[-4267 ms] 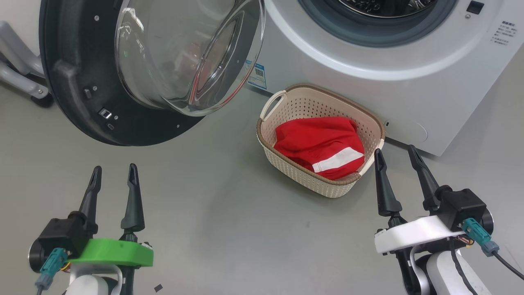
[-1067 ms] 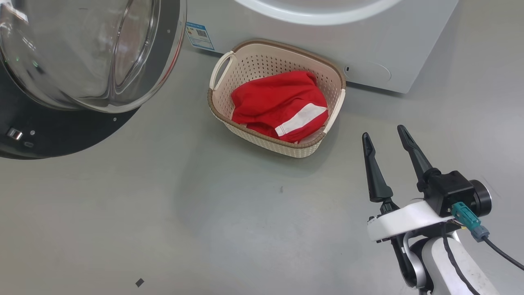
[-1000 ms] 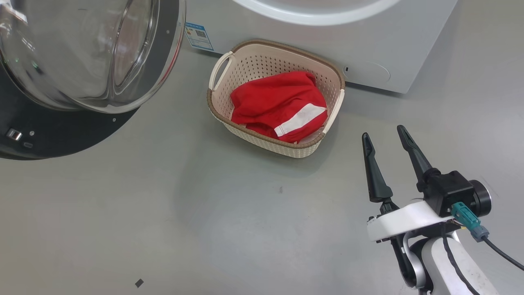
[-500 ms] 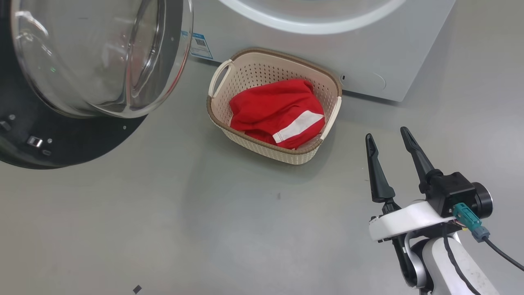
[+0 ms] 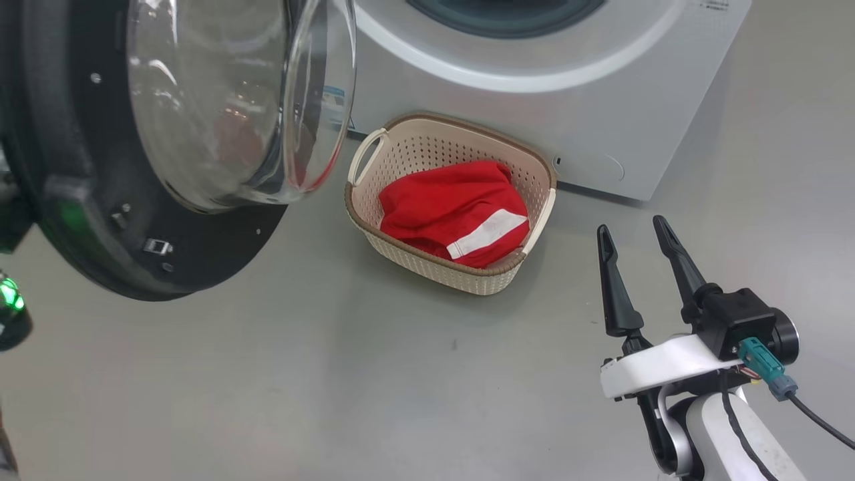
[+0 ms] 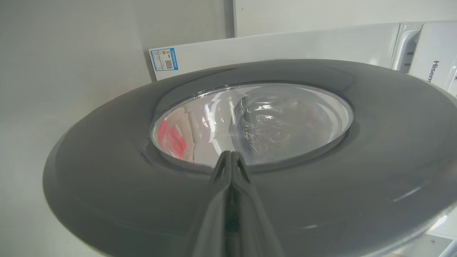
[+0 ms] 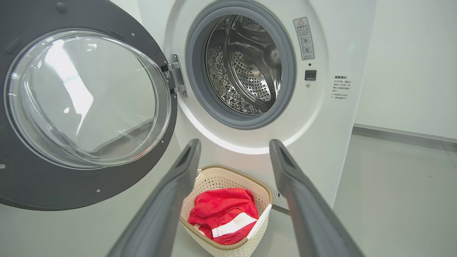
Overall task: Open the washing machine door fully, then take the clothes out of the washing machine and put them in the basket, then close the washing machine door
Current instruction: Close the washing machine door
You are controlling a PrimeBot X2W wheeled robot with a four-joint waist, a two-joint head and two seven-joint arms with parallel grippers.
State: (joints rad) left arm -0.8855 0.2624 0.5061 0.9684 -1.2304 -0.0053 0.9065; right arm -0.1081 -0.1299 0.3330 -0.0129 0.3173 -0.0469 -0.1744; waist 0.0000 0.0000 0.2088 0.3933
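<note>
Since clothes (image 5: 454, 210) lie in the basket (image 5: 427, 257), just in front of the washer (image 5: 534, 113), and the drum (image 7: 246, 71) looks empty, unloading seems done. Door (image 5: 80, 200) hangs wide open; closing it is what's left. Left gripper (image 6: 232, 157) has fingers (image 6: 222, 180) pressed together, holding nothing, tips at the door's outer face by the glass (image 6: 250, 121); contact unclear. Right gripper (image 5: 631, 226) is spread wide, empty, above floor (image 5: 334, 374) right of basket.

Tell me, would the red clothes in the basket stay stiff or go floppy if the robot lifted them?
Probably floppy: the clothes lie crumpled and folded over in the basket, so they would likely droop. They look like thin cloth, so probably light. Lifted by one corner, the rest may trail behind.
</note>
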